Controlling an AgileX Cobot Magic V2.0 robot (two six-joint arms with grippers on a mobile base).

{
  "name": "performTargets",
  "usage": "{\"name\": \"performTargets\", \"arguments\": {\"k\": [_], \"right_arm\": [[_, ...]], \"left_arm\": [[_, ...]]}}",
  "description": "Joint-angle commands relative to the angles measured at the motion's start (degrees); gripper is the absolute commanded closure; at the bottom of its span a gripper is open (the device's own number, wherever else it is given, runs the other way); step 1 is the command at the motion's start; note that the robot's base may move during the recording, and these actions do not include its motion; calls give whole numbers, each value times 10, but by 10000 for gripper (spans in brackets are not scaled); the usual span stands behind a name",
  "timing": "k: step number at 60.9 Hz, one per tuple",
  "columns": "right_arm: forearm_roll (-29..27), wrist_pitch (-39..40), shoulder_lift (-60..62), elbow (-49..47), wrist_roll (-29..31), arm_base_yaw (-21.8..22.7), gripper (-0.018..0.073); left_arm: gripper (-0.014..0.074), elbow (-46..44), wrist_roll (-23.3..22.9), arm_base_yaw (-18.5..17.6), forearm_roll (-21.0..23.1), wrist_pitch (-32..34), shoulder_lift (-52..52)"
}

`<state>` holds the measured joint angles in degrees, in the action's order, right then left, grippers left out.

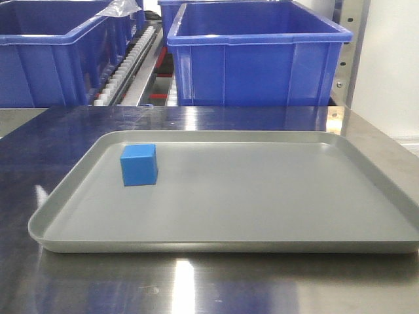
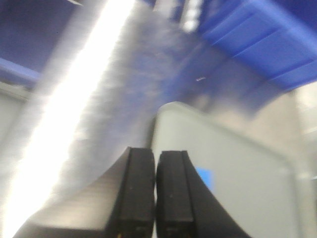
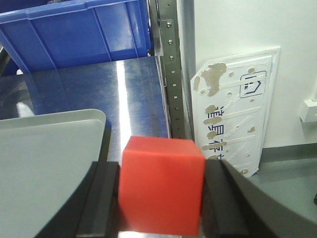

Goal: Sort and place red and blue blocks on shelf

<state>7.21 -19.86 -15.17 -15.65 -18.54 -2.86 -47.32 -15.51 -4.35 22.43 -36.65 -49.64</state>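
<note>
From the front we see a blue cube (image 1: 139,165) on the left rear of the grey tray (image 1: 262,196), which lies on the steel table (image 1: 196,288). Two blue bins (image 1: 255,59) flank a white roller track (image 1: 127,69) behind; neither arm shows.

The left wrist view is badly blurred. The left gripper (image 2: 155,168) has its fingers pressed together on nothing, and they half hide the blue cube just to the right.

At the right wrist, the right gripper (image 3: 159,171) clamps the red cube (image 3: 162,198), which blocks the table edge. The perforated shelf upright (image 3: 171,74) and a worn white panel (image 3: 237,119) stand beyond.

The left gripper (image 2: 156,161) is moving, closed, at a distance from blue block (image 2: 205,177).
</note>
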Motion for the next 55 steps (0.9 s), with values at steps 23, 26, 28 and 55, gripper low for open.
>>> {"name": "performTargets", "arguments": {"k": [23, 26, 28, 55], "right_arm": [[8, 54, -4, -16, 5, 3, 507], [8, 54, -4, -16, 5, 3, 507], [8, 54, -4, -16, 5, 3, 507], [8, 54, -4, -16, 5, 3, 507]], "left_arm": [[455, -22, -3, -1, -149, 34, 2], [455, -22, -3, -1, -168, 29, 2], [455, -22, -3, -1, -175, 25, 2], [455, -22, -3, -1, -265, -1, -7]]}}
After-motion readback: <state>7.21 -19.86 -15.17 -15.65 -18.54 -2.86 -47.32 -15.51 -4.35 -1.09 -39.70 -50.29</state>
